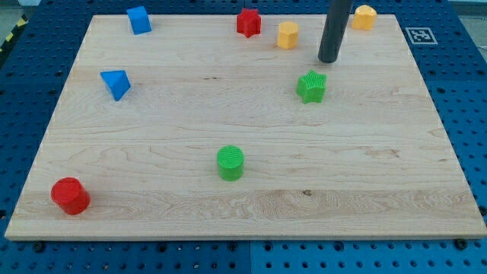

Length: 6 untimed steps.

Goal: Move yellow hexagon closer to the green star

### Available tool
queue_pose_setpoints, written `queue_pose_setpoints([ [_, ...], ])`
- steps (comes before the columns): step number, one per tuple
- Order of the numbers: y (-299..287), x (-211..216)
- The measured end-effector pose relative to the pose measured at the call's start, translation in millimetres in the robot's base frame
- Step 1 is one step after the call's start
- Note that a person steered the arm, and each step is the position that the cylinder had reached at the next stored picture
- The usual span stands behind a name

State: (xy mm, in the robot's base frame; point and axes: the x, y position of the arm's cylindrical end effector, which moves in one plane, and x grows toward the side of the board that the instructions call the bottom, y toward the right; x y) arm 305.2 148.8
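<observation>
The yellow hexagon (288,35) stands near the top edge of the wooden board (152,152), right of centre. The green star (311,86) lies below it and slightly to its right, a short gap apart. My tip (329,59) is on the board to the right of the yellow hexagon and just above and right of the green star, touching neither. The dark rod rises out of the view's top.
A second yellow block (364,17) with a rounded top sits at the top right. A red star (248,22) is left of the hexagon. A blue cube (139,20), a blue triangle (116,84), a green cylinder (230,163) and a red block (70,195) lie elsewhere.
</observation>
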Motion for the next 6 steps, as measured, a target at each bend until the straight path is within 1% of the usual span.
queue_pose_setpoints([
  [2, 1.0, -57.3],
  [3, -7.5, -80.3],
  [4, -50.4, -80.9],
  [5, -78.6, -80.9],
  [6, -79.0, -78.3],
])
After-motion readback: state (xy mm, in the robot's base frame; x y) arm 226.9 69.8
